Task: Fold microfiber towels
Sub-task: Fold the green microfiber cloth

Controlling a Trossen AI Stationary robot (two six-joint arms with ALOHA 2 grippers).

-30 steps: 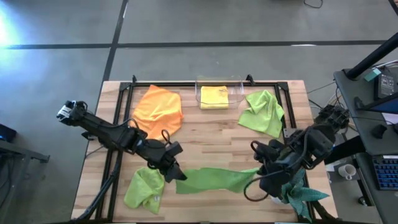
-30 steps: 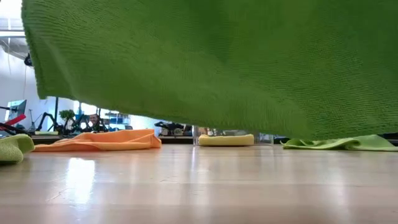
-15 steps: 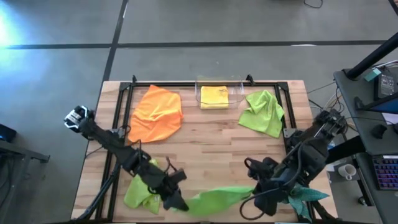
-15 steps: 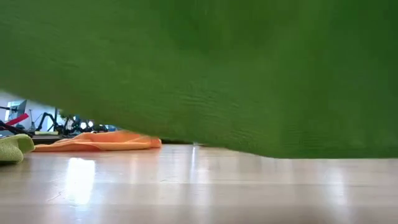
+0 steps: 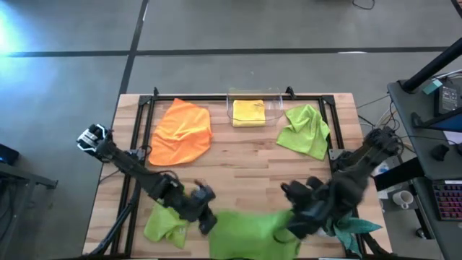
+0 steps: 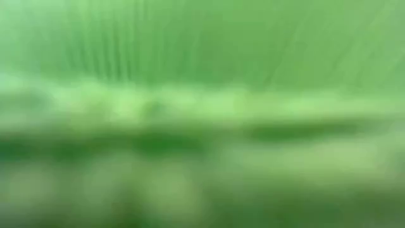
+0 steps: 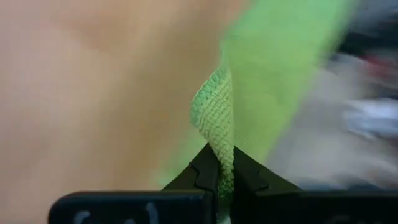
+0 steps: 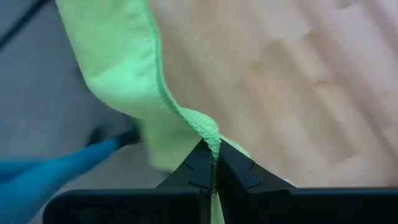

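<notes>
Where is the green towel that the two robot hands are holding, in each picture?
High view: the held green towel lies spread at the table's near edge, between the left gripper and the right gripper.
Low view: it fills the whole picture.
Left wrist view: its edge is pinched between the shut fingers.
Right wrist view: its edge is pinched between the shut fingers.
Shared landmark: the wooden table.

A pale wooden worktop (image 5: 238, 162) stands on grey concrete floor (image 5: 238, 29) crossed by a dark stripe (image 5: 216, 52). To one side, a dark desk (image 5: 426, 144) carries a white mug (image 5: 401, 197) and a keyboard (image 5: 449, 201).
</notes>
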